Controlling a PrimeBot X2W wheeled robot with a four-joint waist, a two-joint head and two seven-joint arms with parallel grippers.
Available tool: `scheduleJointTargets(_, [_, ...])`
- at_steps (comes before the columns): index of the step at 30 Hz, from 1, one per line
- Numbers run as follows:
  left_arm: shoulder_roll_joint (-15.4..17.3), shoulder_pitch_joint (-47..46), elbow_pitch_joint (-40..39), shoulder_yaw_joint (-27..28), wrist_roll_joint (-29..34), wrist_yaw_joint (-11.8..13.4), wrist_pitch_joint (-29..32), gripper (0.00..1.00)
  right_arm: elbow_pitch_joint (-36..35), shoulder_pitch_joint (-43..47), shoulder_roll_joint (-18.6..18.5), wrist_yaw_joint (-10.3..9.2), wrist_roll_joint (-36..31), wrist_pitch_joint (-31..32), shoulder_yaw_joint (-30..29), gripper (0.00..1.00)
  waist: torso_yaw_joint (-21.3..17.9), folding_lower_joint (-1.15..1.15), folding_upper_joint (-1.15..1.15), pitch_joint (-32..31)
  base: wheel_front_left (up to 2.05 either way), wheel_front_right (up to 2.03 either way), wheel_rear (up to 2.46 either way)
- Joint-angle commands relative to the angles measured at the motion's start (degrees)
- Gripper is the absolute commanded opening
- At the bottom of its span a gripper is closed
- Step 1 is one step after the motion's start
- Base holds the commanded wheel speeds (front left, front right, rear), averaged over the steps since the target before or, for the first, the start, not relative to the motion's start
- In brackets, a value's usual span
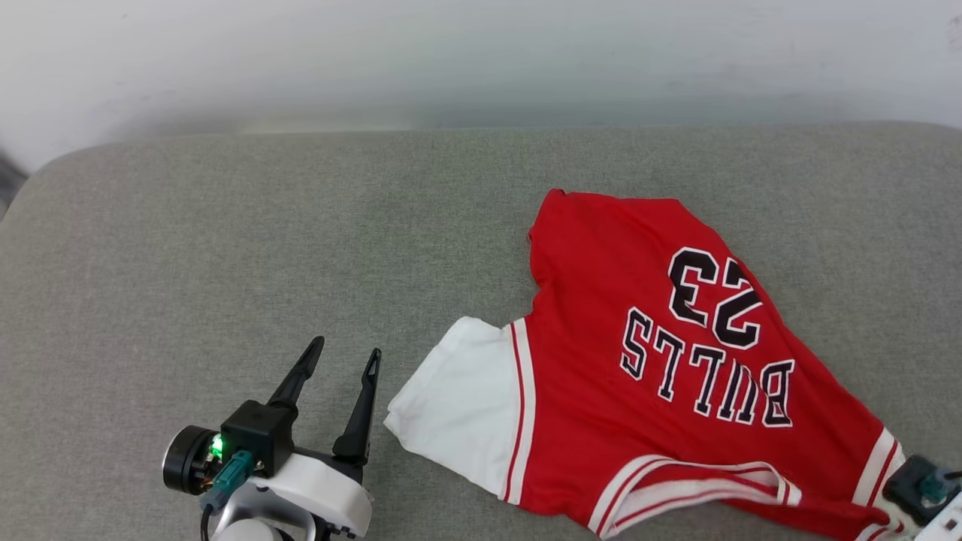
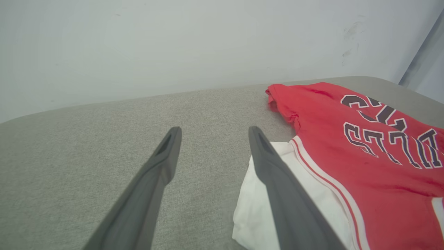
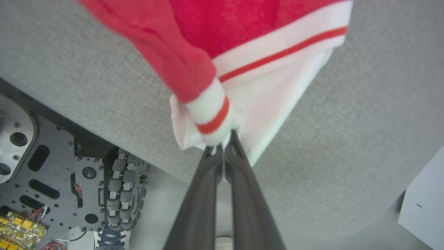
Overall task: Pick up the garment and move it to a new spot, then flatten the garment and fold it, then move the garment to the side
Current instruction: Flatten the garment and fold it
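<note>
Bright, even, diffuse light; shadows faint. Wall (image 1: pixel 481 60) softly blurred in head view; wrist views curve at edges; nearest garment (image 3: pixel 180 66) fold blurred.

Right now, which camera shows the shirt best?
Head view: nearly the whole shirt lies on the grey cushion, lettering readable. Left wrist view gives a low side look at one white sleeve and part of the lettering. Right wrist view is close on its striped trim, pinched in the shut right gripper.
</note>
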Motion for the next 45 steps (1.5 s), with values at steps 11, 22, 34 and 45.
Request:
scheduleJointTargets(11, [0.52, 2.32, -0.76, 0.43, -0.95, 1.28, 0.07, 1.00, 2.70, -3.60, 5.83, -0.05, 3.75, -7.93, -12.23, 1.00, -1.38, 0.00, 0.00, -2.55, 0.00, 0.00, 0.00])
scheduleJointTargets(22, [2.22, 3.20, -6.33, -0.69, -1.78, 1.08, 6.72, 1.00, -10.25, 3.21, 26.71, -0.04, -0.78, -10.95, -35.30, 1.00, -4.12, 0.00, 0.00, -0.97, 0.00, 0.00, 0.00])
scheduleJointTargets(34, [8.09, 6.53, -16.89, -0.88, -4.99, 5.13, 37.20, 1.00, -20.40, 9.04, 45.32, -0.04, -8.86, -16.20, -40.50, 1.00, -8.24, 0.00, 0.00, 3.96, 0.00, 0.00, 0.00])
scheduleJointTargets(45, [11.21, 6.33, -15.98, -0.45, -5.64, 6.69, 46.92, 1.00, -17.65, 6.52, 46.60, -0.04, -8.79, -19.53, -38.62, 1.00, -11.96, 0.00, 0.00, 7.96, 0.00, 0.00, 0.00])
